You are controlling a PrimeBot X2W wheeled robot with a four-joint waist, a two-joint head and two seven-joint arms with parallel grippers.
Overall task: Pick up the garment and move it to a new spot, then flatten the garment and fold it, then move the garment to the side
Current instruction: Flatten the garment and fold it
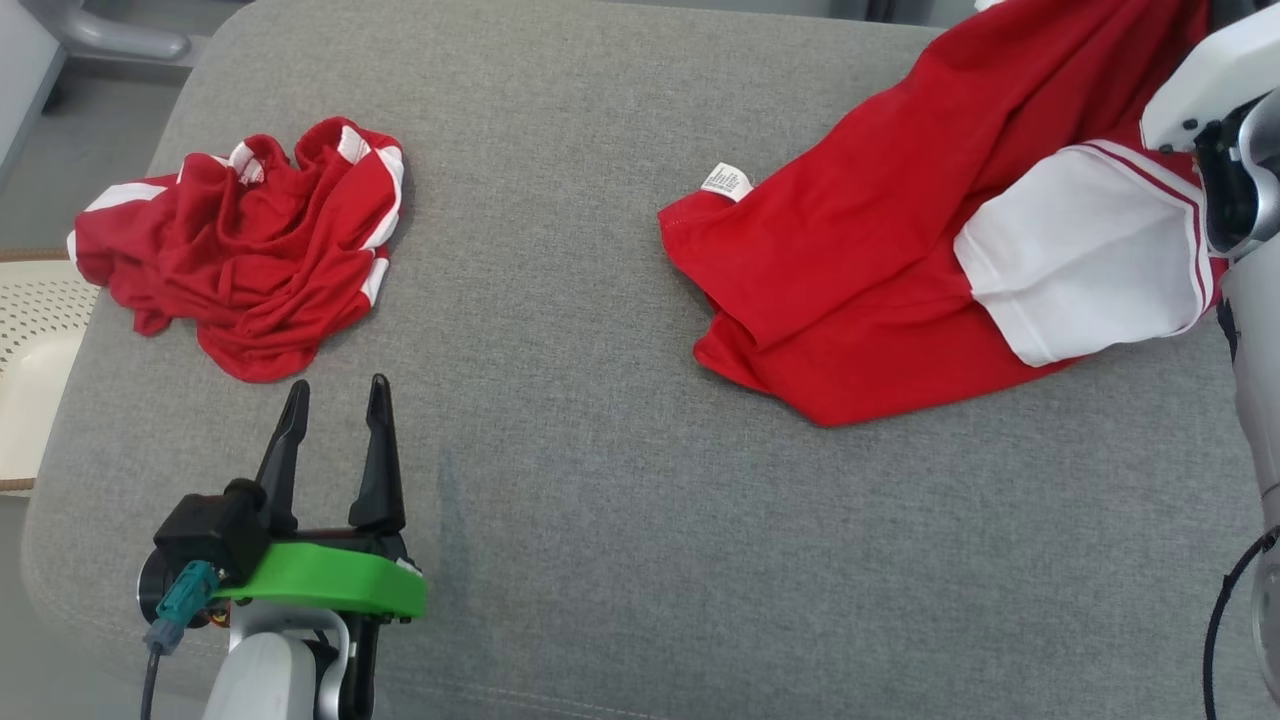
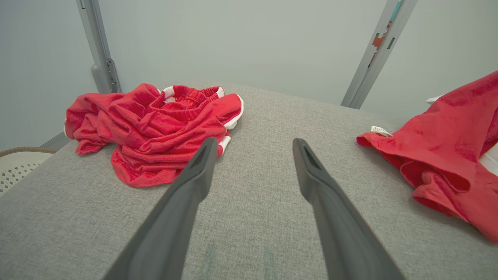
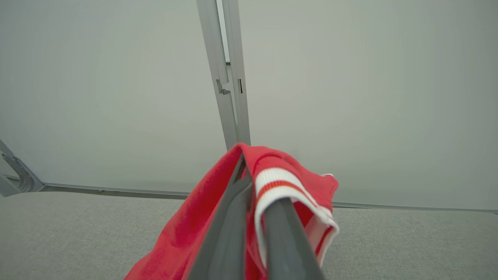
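The garment [image 1: 880,230] is a red shirt with a white sleeve [image 1: 1080,250]. It drapes from the upper right down onto the grey padded table [image 1: 600,450], its hem resting on the surface. My right gripper [image 3: 253,182] is shut on the red cloth at the white-and-red striped collar band [image 3: 272,182], holding it above the table. In the head view its pale wrist [image 1: 1225,120] stands over the shirt, fingers hidden. The shirt's hem also lies at the right in the left wrist view [image 2: 447,155]. My left gripper [image 1: 335,385] [image 2: 253,142] hovers open over the table's near left, holding nothing.
A second crumpled red-and-white garment [image 1: 250,250] [image 2: 155,128] lies at the table's far left, just beyond my left fingertips. A white perforated basket [image 1: 30,330] stands off the table's left edge. Grey metal posts [image 2: 99,46] rise behind the table.
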